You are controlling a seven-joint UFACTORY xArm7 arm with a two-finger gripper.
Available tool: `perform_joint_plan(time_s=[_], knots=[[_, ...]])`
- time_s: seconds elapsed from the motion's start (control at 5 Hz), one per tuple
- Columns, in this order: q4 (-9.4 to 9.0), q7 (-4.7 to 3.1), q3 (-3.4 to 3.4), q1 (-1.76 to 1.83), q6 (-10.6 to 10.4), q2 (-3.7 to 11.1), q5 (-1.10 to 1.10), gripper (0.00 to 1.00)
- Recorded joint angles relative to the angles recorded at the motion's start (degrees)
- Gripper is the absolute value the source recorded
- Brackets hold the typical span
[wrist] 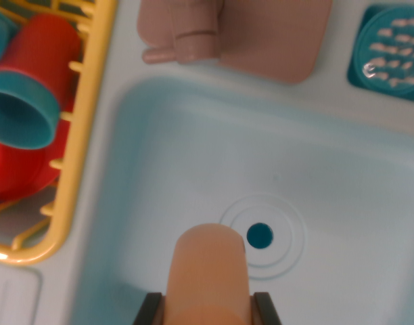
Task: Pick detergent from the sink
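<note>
The detergent is a peach-orange bottle with a rounded top, seen end-on at the bottom middle of the wrist view. My gripper is shut on it, one dark finger pressed against its left side and the other against its right. The bottle stands over the pale blue sink basin, just left of the round drain. Its lower part is hidden below the frame edge, so I cannot tell whether it touches the sink floor.
A yellow dish rack borders the sink on the left, holding a red cup and a teal cup. The pinkish faucet sits behind the basin. A teal scrub brush lies at top right.
</note>
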Motion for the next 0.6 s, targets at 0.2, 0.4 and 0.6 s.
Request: perform_joint_plan(time_s=[0.2, 0.4, 0.6], knots=[[1.97, 0.07, 0.01, 0.01, 2.69, -0.72, -0.07, 1.00], [1.97, 0.07, 0.01, 0.01, 2.69, -0.72, -0.07, 1.00], [3.87, 0.13, 0.02, 0.03, 5.29, -1.42, -0.14, 1.00]])
